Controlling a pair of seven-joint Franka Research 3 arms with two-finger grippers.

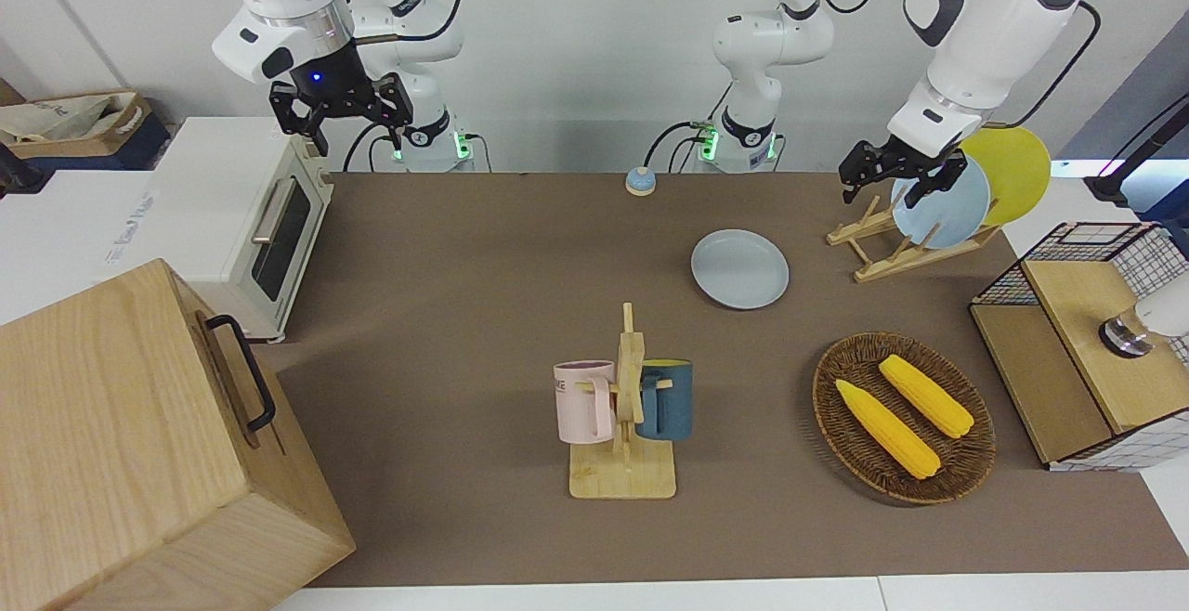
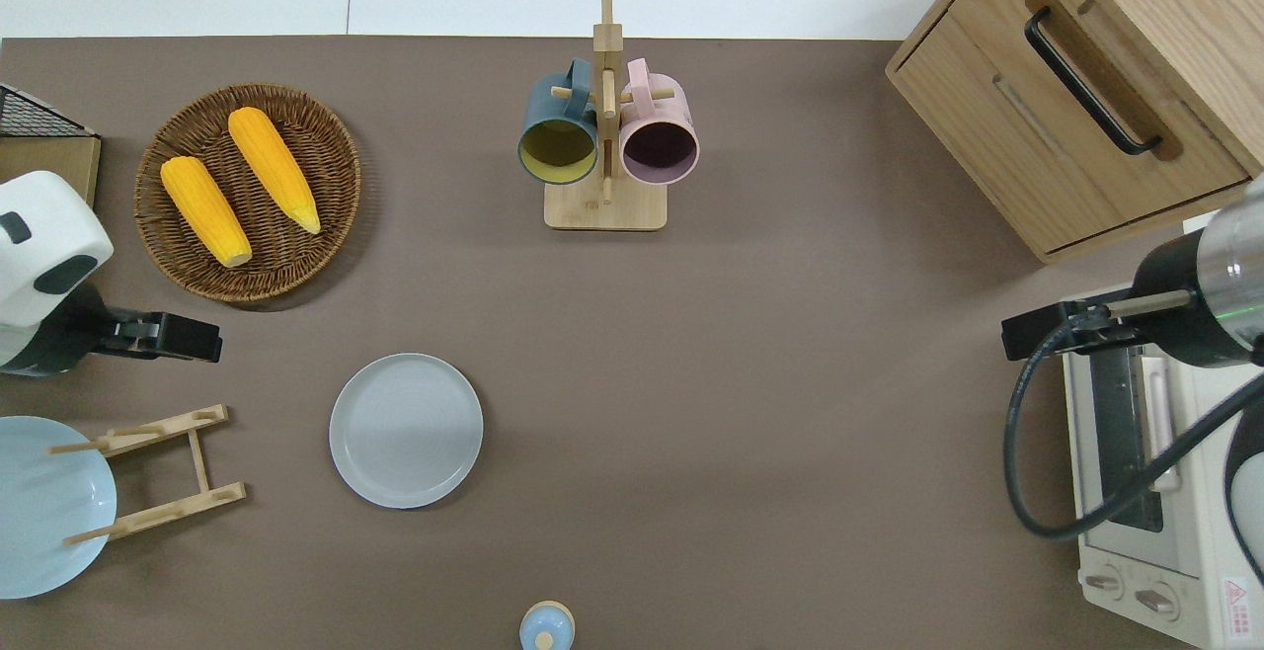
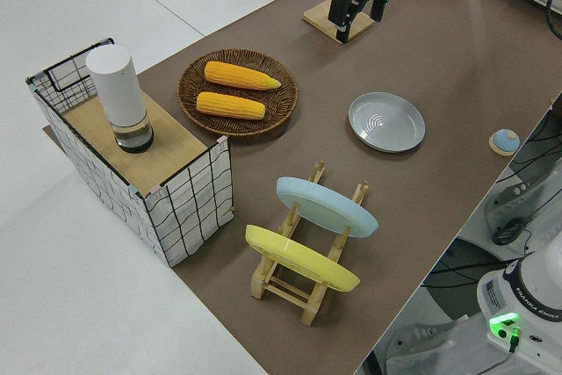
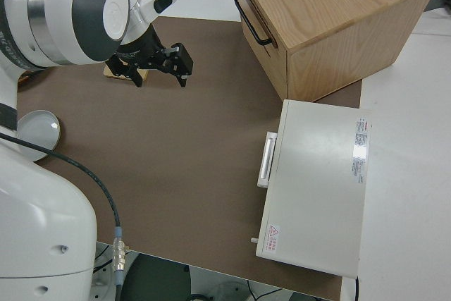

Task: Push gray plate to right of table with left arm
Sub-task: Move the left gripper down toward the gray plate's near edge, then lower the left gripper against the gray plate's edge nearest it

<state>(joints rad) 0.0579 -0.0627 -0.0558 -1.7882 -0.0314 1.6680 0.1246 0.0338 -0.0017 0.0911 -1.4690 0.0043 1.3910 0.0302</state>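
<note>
Overhead view: the round pale bluish-gray plate (image 2: 406,430) lies at lower centre-left on the brown worktop (image 2: 750,383). The wooden mug stand (image 2: 605,151) stands at upper centre. The left end effector (image 2: 202,341), fingers apart, hangs at the frame's left edge; the right arm is parked.

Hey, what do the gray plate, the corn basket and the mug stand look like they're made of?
Gray plate: likely glazed ceramic or melamine; smooth, even pale surface with a soft sheen and faint rings in the left side view.
Basket: woven wicker or rattan, dark brown; the coiled weave shows around its rim.
Mug stand: light unpainted wood, maybe bamboo; pale grain on the flat base, with dowel pegs.
</note>
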